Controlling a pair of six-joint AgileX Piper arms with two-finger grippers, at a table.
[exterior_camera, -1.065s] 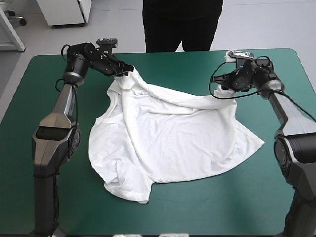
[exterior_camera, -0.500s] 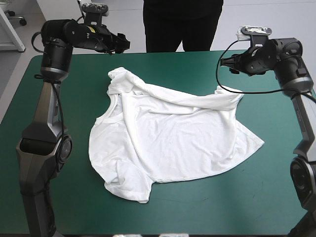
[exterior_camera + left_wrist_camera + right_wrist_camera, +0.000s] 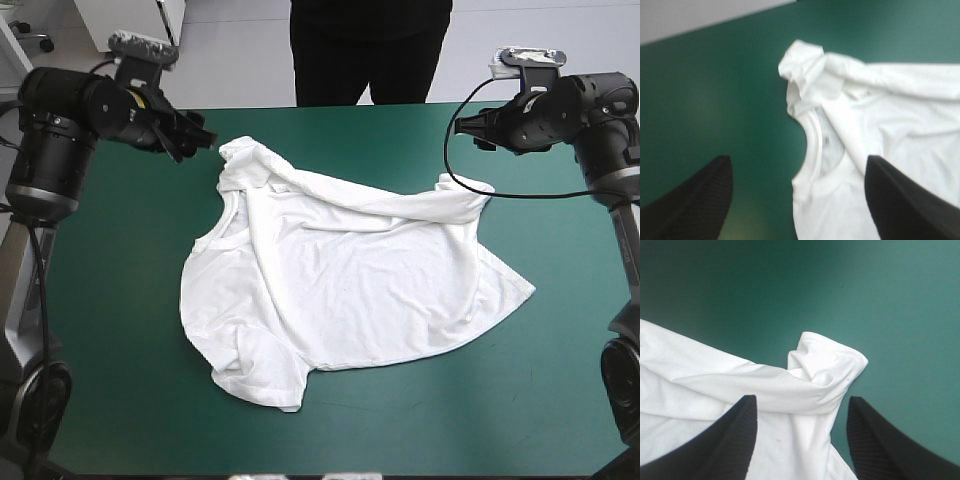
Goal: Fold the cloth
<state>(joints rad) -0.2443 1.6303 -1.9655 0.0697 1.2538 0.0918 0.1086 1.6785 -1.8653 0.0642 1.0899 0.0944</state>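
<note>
T-shirt [image 3: 340,290], white, rumpled, roughly spread over the middle of the teal-green cover [image 3: 110,400]. Nearest the front edge: a sleeve [image 3: 262,385] doubled over on itself. Farther back: neck opening [image 3: 816,150] toward the table's left side, with creased fabric across the centre. Along the far side, two bunched corners: left bunch [image 3: 245,155] and right bunch [image 3: 827,360]. Beyond them, left gripper [image 3: 195,142] raised off the fabric, black fingers wide apart, nothing held. Right gripper [image 3: 468,128] likewise lifted, fingers parted, empty, just past its bunch.
</note>
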